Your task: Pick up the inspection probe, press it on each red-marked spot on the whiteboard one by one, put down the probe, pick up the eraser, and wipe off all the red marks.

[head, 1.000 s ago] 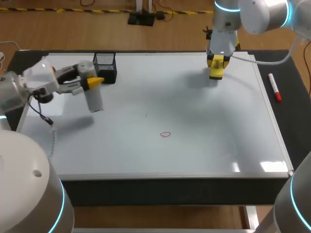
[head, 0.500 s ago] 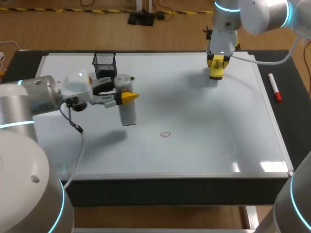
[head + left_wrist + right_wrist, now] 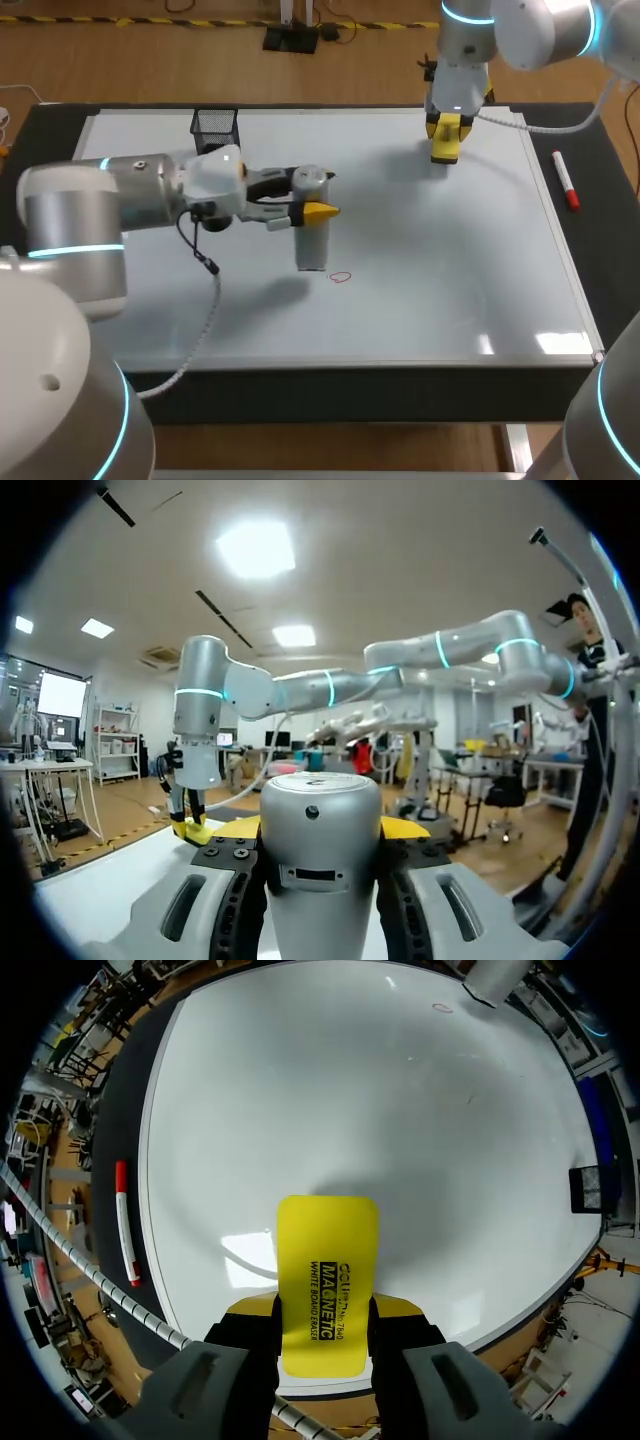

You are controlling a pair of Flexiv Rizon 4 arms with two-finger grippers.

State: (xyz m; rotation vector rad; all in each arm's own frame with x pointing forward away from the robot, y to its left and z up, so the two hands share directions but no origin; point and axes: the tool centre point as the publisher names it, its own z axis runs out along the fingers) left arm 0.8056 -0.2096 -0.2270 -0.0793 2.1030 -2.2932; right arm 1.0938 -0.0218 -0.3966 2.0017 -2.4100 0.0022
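Whiteboard (image 3: 450, 300) has been crossed by the probe (image 3: 312, 240), clamped in the left fingers (image 3: 322, 211), to beside the red mark (image 3: 341, 277), apparently not yet touching; pressing seems due. The eraser (image 3: 325, 1280) is clamped in the right fingers (image 3: 252, 1306).

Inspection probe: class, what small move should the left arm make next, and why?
Probably ease the left gripper rightward and down, pressing the inspection probe onto the red mark: the probe's tip sits just left of the mark, seemingly not on it yet.
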